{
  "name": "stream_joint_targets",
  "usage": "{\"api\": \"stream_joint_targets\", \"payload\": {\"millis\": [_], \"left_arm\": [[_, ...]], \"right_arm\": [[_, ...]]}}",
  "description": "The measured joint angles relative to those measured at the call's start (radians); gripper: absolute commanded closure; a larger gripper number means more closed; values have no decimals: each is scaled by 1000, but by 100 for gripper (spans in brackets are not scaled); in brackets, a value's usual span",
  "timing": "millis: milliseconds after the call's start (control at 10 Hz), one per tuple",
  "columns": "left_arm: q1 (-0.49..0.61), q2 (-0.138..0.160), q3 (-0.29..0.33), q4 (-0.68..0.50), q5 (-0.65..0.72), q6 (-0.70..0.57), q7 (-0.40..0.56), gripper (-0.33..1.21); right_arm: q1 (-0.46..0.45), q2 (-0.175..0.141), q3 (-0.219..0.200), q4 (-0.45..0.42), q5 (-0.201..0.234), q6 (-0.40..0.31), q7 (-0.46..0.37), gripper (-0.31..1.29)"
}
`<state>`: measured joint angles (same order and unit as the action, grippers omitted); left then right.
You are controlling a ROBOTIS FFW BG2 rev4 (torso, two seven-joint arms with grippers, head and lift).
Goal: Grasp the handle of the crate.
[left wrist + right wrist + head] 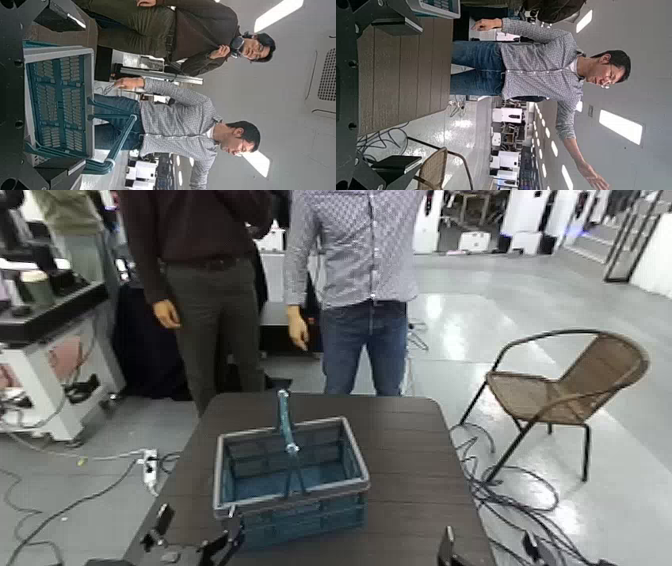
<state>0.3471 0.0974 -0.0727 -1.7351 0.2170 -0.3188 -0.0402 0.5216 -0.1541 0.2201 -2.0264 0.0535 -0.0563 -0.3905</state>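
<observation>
The dark blue crate [290,485] with a grey rim stands in the middle of the dark table [410,460]. Its thin teal handle [286,425] arches upright over its middle, with a small pale mark midway. My left gripper [197,538] is low at the table's near edge, just in front of the crate's near left corner, open and empty. The left wrist view shows the crate's slotted side [59,95] and the handle [119,134] beyond its spread fingers [62,16]. My right gripper [488,552] is at the near right edge, open and empty, apart from the crate [435,6].
Two people stand close behind the table's far edge, one in dark clothes [205,280] and one in a checked shirt [360,280]. A wicker chair [570,385] stands to the right. A workbench [50,340] is at the left, and cables [520,490] lie on the floor.
</observation>
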Motion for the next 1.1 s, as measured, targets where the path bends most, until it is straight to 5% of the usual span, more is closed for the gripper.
{"api": "stream_joint_targets", "payload": {"millis": [700,1100], "left_arm": [[2,18,11,0,11,3,-16,11],[-59,26,38,-31,184,225,-122,11]], "right_arm": [[6,-4,-16,-13,-11,18,15,15],[-9,-2,-10,4,-27,10,18,15]]}}
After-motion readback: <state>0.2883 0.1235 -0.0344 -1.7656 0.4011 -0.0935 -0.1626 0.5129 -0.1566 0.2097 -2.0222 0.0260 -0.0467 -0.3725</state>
